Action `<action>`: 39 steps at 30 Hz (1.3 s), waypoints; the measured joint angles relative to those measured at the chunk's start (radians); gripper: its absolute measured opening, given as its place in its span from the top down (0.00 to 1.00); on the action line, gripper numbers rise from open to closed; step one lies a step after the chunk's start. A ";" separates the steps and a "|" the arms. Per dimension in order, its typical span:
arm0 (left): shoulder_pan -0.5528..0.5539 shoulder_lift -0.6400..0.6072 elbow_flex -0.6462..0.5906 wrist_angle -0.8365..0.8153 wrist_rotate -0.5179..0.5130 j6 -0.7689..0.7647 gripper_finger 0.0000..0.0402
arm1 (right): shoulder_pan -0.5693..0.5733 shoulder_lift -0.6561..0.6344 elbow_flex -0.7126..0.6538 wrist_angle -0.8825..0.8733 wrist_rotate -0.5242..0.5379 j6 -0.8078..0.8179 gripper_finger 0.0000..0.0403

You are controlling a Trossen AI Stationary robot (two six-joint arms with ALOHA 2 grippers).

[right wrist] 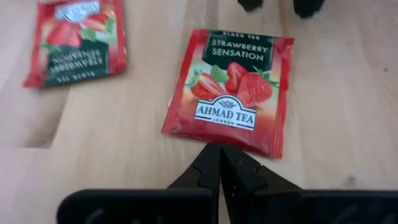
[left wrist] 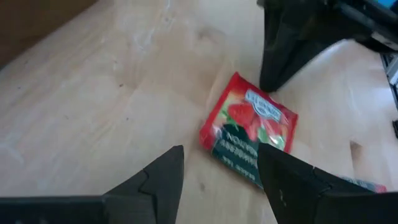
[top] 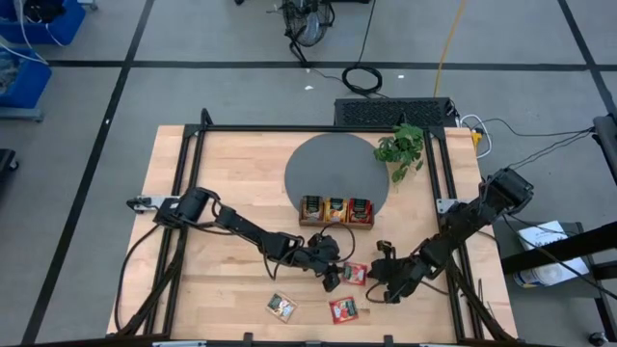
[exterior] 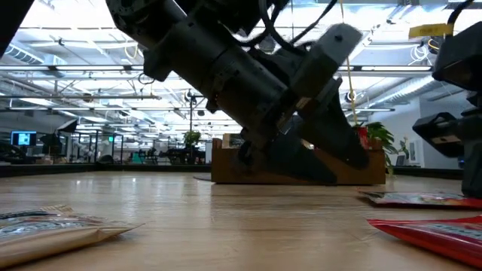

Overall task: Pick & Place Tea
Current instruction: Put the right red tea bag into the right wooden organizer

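Note:
A red tea sachet (top: 355, 273) lies flat on the wooden table between my two grippers. My left gripper (left wrist: 219, 150) is open just left of it, its fingers low over the sachet's (left wrist: 249, 132) left edge. My right gripper (right wrist: 219, 149) is shut and its tips stand at the opposite edge of the sachet (right wrist: 229, 90). A second red sachet (top: 343, 309) and a beige-green one (top: 281, 306) lie flat nearer the front edge. More sachets stand in the wooden tray (top: 335, 209). My right gripper's shut fingertips (right wrist: 219, 155) stand at the middle of the red sachet's right-hand edge (right wrist: 219, 138). They slant down from the table's right side. Whether they touch it, I cannot tell. The sachet lies flat on the table.
The tray stands on a round grey mat (top: 318, 164) at the far middle, with a small green plant (top: 403, 149) to its right. Black frame rails (top: 183, 193) run along the table's sides. Bare wood lies to the left of the sachets.

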 joint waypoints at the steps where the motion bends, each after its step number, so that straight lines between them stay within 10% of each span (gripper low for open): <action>1: 0.000 0.002 0.000 0.006 0.003 -0.002 0.49 | 0.000 0.000 -0.021 0.049 0.000 -0.005 0.99; 39: -0.016 0.010 0.001 -0.030 0.034 -0.074 0.49 | -0.002 0.134 0.053 0.102 0.070 -0.053 0.99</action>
